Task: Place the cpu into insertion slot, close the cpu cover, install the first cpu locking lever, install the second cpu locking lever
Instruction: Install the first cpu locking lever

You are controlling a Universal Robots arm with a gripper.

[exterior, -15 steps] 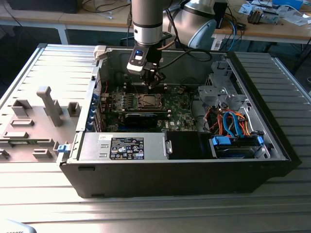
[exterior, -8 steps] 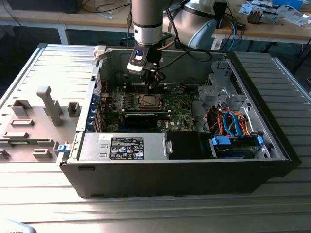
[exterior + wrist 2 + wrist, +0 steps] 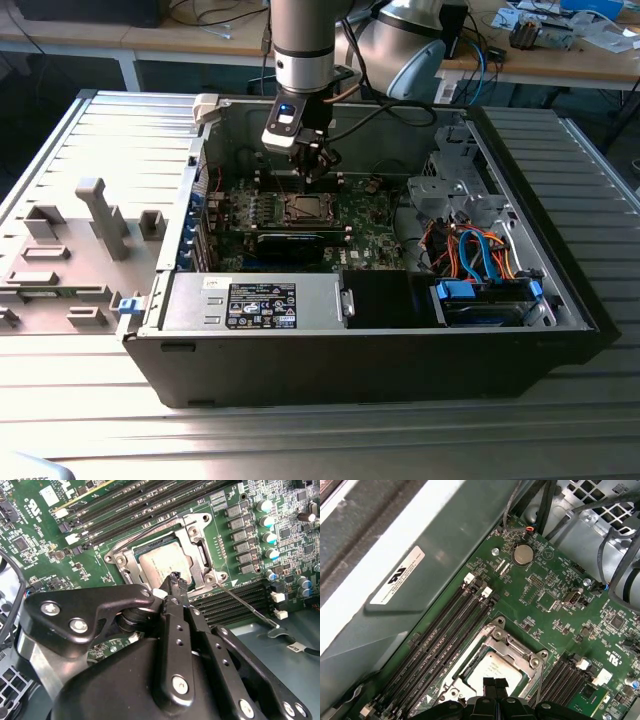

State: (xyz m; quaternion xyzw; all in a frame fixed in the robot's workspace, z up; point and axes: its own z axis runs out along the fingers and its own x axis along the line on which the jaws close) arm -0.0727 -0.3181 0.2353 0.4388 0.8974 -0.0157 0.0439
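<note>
Grey fixtures [image 3: 100, 215] stand on the ribbed metal table [image 3: 300, 440] at the exterior view's left; rightward, the open computer case [image 3: 350, 370] (workbenches [image 3: 150, 40] behind). Inside, the gripper [image 3: 495, 683], jaws pressed together, hovers over the cpu [image 3: 160, 565] seated in the insertion slot [image 3: 472, 665].

We take this for a robotics lab or electronics workshop. An open computer case [image 3: 370, 350] lies on a ribbed metal tabletop [image 3: 560, 420], with a robot arm [image 3: 305, 40] holding its gripper [image 3: 320, 175] above the green motherboard [image 3: 370, 215]. Grey fixture blocks [image 3: 100, 215] stand by the tabletop's edge at the exterior view's left. Beyond its far edge, wooden benches [image 3: 60, 40] carry cables [image 3: 215, 15] and loose parts [image 3: 540, 30].
</note>
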